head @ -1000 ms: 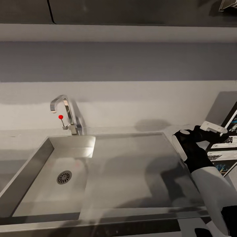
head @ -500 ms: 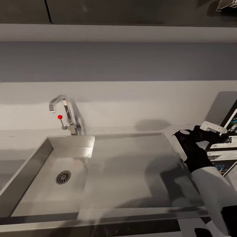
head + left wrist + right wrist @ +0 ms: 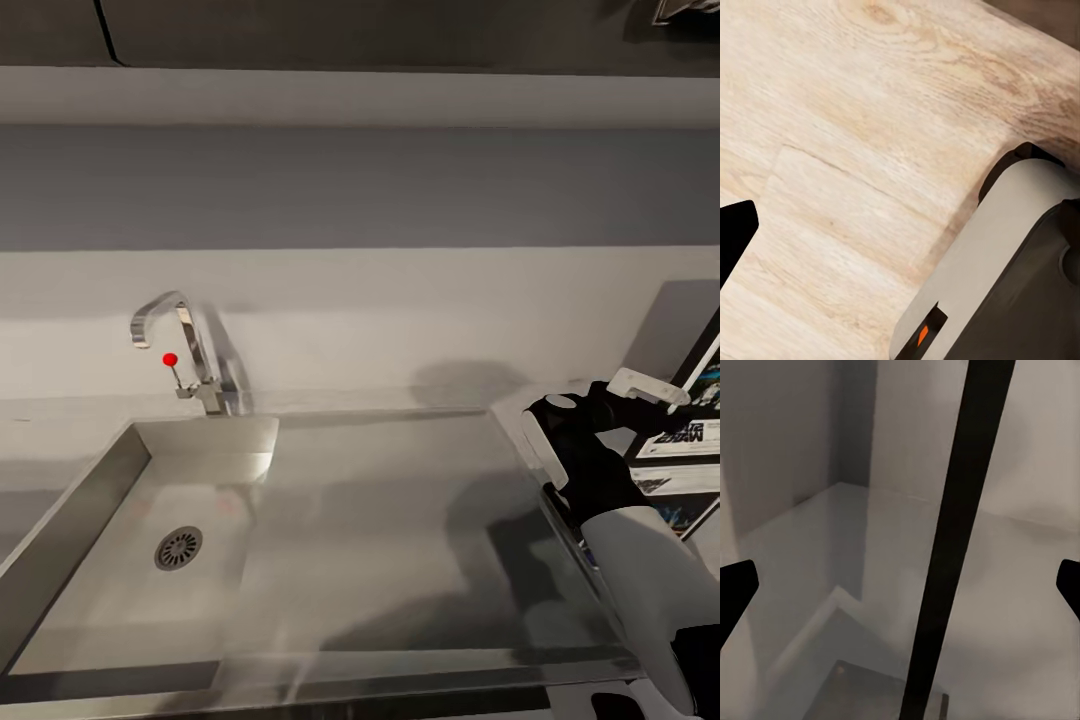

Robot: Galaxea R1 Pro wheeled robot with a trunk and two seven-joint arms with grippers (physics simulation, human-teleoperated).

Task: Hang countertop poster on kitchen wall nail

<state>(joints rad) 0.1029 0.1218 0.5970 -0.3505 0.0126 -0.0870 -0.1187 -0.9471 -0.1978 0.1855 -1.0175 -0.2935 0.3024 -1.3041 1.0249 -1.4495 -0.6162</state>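
Leaning: the poster (image 3: 690, 440) stands tilted at the far right of the kitchen countertop (image 3: 60, 415), against the wall.
Right gripper (image 3: 900, 577): fingers wide apart, the poster's black frame edge (image 3: 945, 540) running between them, not clamped.
Left gripper: fingertip (image 3: 735, 232) over pale wood flooring (image 3: 855, 97); spread cannot be told.
Sink (image 3: 70, 520): steel basin, drain (image 3: 178, 548) in its floor.
Tap (image 3: 185, 350): behind the basin, red-knobbed lever (image 3: 170, 359).

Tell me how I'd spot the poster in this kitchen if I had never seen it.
Start at the steel sink set in the kitchen countertop and follow the worktop past the tap to the far right. There, just beyond the right gripper, the poster leans tilted against the wall. Its thin black frame, white border and dark blue artwork mark it out among plain grey surfaces.
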